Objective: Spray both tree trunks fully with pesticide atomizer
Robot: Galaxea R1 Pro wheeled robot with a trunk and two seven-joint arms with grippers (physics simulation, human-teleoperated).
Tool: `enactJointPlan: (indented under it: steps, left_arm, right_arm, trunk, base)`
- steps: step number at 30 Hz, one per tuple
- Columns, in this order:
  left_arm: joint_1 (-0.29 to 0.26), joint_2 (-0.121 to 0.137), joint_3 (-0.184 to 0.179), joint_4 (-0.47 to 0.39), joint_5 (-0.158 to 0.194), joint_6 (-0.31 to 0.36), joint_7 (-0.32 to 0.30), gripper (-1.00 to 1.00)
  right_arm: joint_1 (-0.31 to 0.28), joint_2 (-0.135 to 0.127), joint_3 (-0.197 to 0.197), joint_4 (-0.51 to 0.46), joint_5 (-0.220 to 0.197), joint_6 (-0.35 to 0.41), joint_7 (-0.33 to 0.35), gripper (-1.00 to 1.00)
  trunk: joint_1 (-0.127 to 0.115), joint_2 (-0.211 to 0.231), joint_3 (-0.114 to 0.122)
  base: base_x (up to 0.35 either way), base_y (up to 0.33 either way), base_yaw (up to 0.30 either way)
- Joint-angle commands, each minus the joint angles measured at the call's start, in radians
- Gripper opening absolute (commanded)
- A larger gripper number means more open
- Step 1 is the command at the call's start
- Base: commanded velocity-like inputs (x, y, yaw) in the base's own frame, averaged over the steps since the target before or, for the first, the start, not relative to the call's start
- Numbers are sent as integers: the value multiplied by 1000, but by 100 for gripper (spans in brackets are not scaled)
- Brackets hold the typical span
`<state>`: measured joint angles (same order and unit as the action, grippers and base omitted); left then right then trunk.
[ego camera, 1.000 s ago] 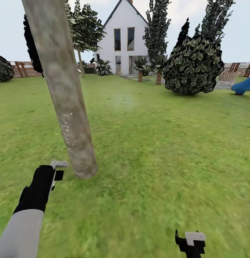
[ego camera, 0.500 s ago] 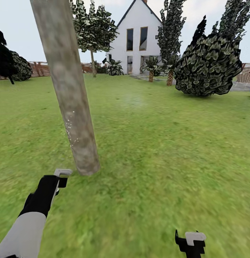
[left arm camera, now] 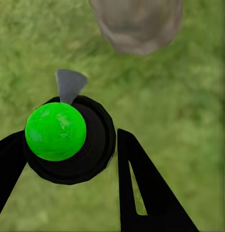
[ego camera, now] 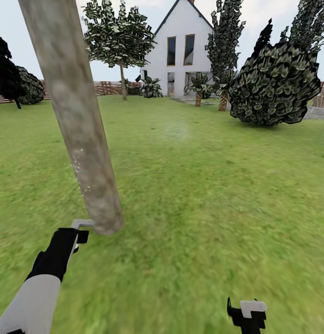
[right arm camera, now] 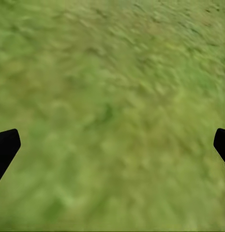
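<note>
One tree trunk point(ego camera: 81, 139), one atomizer point(left arm camera: 64, 140) in left pincer point(left arm camera: 68, 159).

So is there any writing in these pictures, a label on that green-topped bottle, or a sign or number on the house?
None can be read.
The atomizer in the left gripper shows a plain green cap and a black body, with no label.
The white house has bare walls, with no sign or number.
The tree trunk bears only white specks.

Grass lawn point(ego camera: 204, 195): green, open. Standing on it: leaning grey-brown tree trunk point(ego camera: 76, 120), large dark bush point(ego camera: 273, 83), white house point(ego camera: 180, 46).
</note>
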<state>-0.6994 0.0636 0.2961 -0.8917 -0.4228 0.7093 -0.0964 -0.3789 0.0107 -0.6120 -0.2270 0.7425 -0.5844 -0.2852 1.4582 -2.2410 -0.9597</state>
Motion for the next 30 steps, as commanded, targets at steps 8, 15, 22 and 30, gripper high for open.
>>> enactJointPlan:
  steps: [8,15,22,30]
  left_arm:
    - [0,4,0,19,-1,-1,-8,-100]
    - [0,5,0,19,-2,0,-14,-100]
    - [0,5,0,19,-2,0,-14,-100]
    - [0,5,0,19,-4,0,-14,-100]
  right_arm:
    - [0,0,0,0,0,0,0,100]
    - [0,0,1,0,0,0,0,100]
    - [0,0,1,0,0,0,0,100]
    - [0,0,1,2,0,0,0,100]
  trunk:
    - [0,0,0]
    - [0,0,0]
    - [0,0,0]
    - [0,0,0]
  base:
    - [274,-164,45]
    - [208,-203,268]
    - [152,-238,114]
    - [31,-270,0]
